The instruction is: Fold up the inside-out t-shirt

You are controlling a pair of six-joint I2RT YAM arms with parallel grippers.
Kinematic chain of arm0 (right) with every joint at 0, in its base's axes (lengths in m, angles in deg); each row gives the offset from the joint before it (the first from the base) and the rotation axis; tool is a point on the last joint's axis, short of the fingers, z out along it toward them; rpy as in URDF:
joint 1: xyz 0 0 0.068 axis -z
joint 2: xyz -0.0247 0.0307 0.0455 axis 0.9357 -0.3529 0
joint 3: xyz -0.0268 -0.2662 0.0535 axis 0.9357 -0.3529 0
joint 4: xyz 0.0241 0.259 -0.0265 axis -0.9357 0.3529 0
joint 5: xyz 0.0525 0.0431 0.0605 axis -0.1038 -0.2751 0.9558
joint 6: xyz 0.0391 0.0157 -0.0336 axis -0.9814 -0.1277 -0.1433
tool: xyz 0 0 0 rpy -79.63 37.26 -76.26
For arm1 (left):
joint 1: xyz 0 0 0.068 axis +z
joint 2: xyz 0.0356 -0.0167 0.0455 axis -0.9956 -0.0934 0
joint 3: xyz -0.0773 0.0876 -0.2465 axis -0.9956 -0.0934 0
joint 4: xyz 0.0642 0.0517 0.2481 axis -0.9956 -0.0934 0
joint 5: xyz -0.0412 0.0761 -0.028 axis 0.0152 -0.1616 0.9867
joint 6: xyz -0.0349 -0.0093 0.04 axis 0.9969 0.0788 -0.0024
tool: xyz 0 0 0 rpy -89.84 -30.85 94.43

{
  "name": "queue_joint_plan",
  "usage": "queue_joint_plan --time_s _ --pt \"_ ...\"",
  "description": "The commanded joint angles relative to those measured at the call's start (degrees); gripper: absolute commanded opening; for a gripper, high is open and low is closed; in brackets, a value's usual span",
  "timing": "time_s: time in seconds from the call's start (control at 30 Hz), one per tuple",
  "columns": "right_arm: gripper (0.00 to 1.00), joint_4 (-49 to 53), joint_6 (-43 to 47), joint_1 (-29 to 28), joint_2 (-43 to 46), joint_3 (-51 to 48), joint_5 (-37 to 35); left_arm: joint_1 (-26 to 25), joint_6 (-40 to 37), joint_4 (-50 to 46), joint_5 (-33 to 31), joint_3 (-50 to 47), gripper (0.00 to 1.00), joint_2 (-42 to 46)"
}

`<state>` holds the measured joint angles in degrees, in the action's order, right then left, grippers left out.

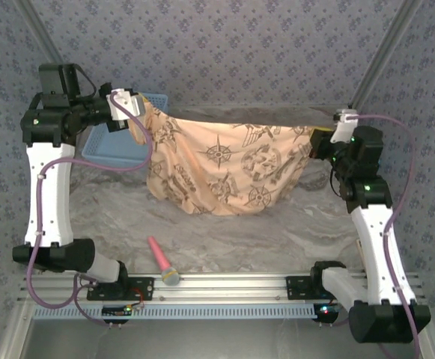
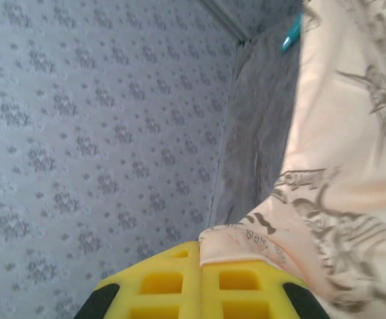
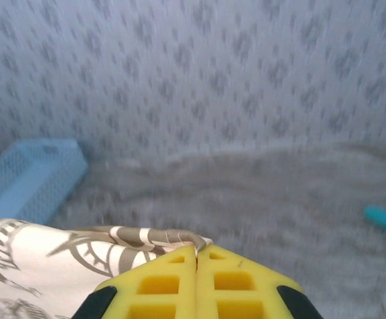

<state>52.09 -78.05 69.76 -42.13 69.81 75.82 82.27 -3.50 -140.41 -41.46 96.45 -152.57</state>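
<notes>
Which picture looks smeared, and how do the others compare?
Right wrist view: blur smears the patterned wall and the blue mesh basket. Left wrist view: wall crisp, the peach-tan printed cloth t-shirt slightly soft up close. Top view: even light, no glare.

The inside-out t-shirt (image 1: 224,164) hung like a curtain between the left gripper (image 1: 137,120) and the right gripper (image 1: 316,139). Both were clamped on its top edge, so cloth blocked the straight way from one to the other. Its sagging bottom seemed to reach the table (image 1: 292,232), leaving no gap underneath. A blue basket (image 1: 105,146) stood just below the left gripper, close against the cloth. Ahead of the right gripper's fingers (image 3: 232,286) the table ran bare to the patterned wall (image 3: 199,60), apart from a teal object (image 3: 385,220) off to their right and the blue basket off to their left. Below both grippers, towards the arm bases, the table lay open except for a pink pen-like thing (image 1: 161,262).
</notes>
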Motion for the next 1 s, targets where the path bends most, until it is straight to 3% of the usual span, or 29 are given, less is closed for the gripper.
queue_joint_plan --time_s 0.0,0.2,0.33,0.47,0.7,0.83,0.97 --pt "0.02 -10.9 -1.5 0.5 5.5 -1.7 1.3 -0.3 3.8 3.5 8.6 -5.3 0.00 4.7" --pt "0.00 -1.1 -1.3 0.2 15.8 2.0 1.4 -0.4 6.7 8.2 9.6 -16.7 0.00 16.3" --pt "0.00 2.2 -1.2 0.0 20.0 6.0 -1.8 -0.4 7.8 7.0 10.4 -13.9 0.00 20.2" --pt "0.00 1.4 -0.6 0.0 16.6 10.7 -4.4 -0.4 9.5 6.6 12.2 -4.2 0.00 16.1" --pt "0.00 -5.1 -1.9 0.4 1.2 14.2 -8.0 -0.3 11.1 6.8 14.3 9.3 0.00 2.7" --pt "0.00 -4.7 -2.4 0.7 -4.6 17.3 -7.5 -0.3 11.8 6.8 14.6 10.7 0.00 -2.1" --pt "0.00 -3.3 -2.6 1.0 -2.5 17.4 -9.0 -0.4 11.8 5.6 14.9 9.7 0.00 -1.9"
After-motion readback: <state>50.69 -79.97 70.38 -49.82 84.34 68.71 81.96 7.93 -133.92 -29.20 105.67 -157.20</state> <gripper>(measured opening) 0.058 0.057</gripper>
